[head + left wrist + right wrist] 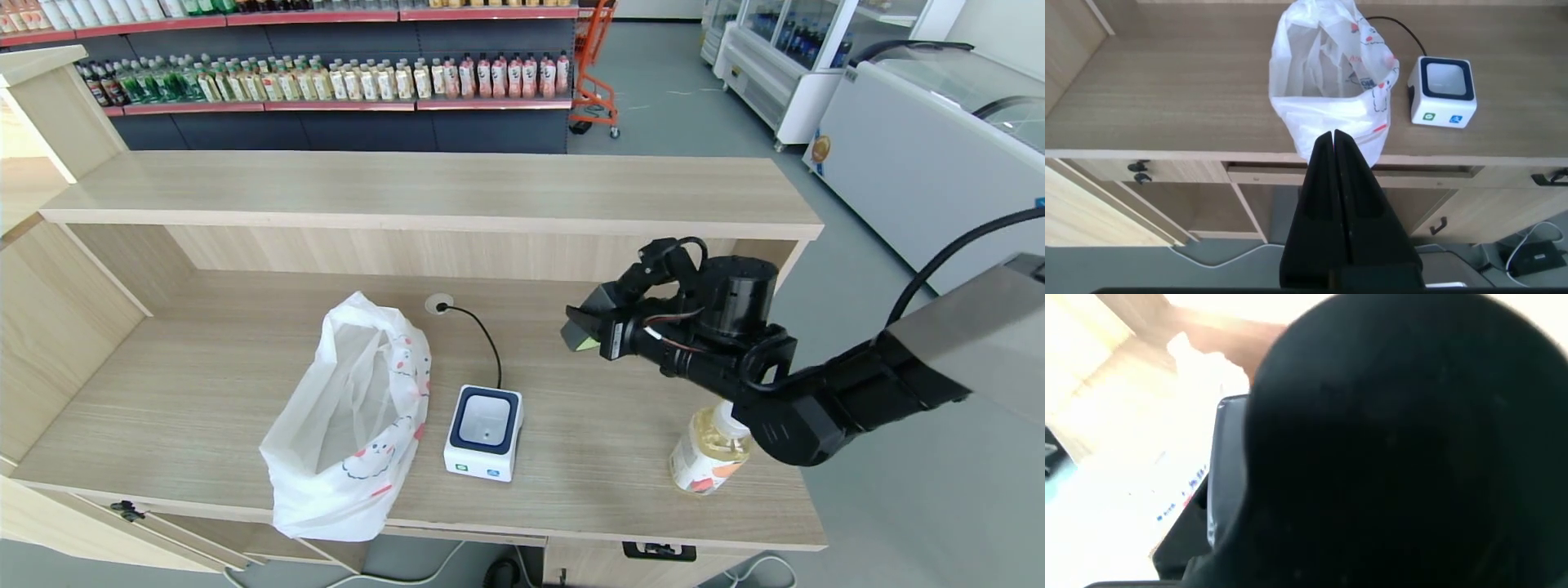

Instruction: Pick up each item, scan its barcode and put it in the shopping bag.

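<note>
My right fingers (594, 325) pinch a dark packet (578, 328) with a green corner, held in the air over the table (245, 359). In front of them the raised back ledge (424, 192) stands near. The scanner (483, 431) sits below them, to the left and toward the near edge, with its cable (488, 339) running back across the wood. The shopping bag (351, 425) stands open just left of the scanner, its bottom sagging over the near edge. Behind these fingers, under my forearm, a bottle (709, 453) stands upright close to the table's near right corner. Bare wood lies between the bottle and the scanner. My left fingers (1333, 143) are pressed together, out past the table's near edge above the drawer fronts (1167, 175), with the bag just beyond their tips.
</note>
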Robot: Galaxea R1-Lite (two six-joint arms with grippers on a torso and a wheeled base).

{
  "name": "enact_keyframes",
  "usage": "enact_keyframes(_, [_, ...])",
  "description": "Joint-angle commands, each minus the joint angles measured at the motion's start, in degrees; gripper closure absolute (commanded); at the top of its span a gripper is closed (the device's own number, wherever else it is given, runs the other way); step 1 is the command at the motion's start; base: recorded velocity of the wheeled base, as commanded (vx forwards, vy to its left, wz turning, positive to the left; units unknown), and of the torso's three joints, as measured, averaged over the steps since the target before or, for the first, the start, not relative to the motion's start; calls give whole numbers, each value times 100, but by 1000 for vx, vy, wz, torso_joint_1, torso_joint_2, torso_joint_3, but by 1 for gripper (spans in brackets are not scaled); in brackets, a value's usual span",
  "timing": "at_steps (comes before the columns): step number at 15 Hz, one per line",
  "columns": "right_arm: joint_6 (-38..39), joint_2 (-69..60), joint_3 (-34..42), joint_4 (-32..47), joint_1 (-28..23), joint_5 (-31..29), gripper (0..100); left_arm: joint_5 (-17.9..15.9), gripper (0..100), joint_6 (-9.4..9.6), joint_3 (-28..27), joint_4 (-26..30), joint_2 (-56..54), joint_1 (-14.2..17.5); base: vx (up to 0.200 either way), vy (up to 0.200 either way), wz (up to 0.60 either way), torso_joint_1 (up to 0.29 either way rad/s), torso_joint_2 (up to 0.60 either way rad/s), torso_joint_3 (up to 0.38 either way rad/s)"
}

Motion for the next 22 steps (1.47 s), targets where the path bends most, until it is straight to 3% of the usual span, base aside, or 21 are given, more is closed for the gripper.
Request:
enact_keyframes(1, [118,-937,-217,-20,-305,465,100,-6,100,1,1,0,-2,1,0,0,0,0,0,0])
enact_keyframes(4, [-383,-2185,301,-617,-323,1836,100,3,100,1,1,0,-2,1,0,0,0,0,0,0])
enact_keyframes(6, [-1657,-2835,1347,-1452,-305,3479,100,3,100,1,1,0,-2,1,0,0,0,0,0,0])
enact_keyframes(8, [-2589,-2906,1699,-2524,-165,4965,100,3,100,1,1,0,-2,1,0,0,0,0,0,0])
enact_keyframes(10, [-2782,-2870,1743,-3192,371,5132,100,3,100,1,1,0,-2,1,0,0,0,0,0,0])
enact_keyframes(16, [-3582,-3328,2129,-3192,1285,5800,100,3,100,1,1,0,-2,1,0,0,0,0,0,0])
enact_keyframes(22, [-3617,-3960,2824,-3192,1154,5826,100,3,100,1,1,0,-2,1,0,0,0,0,0,0])
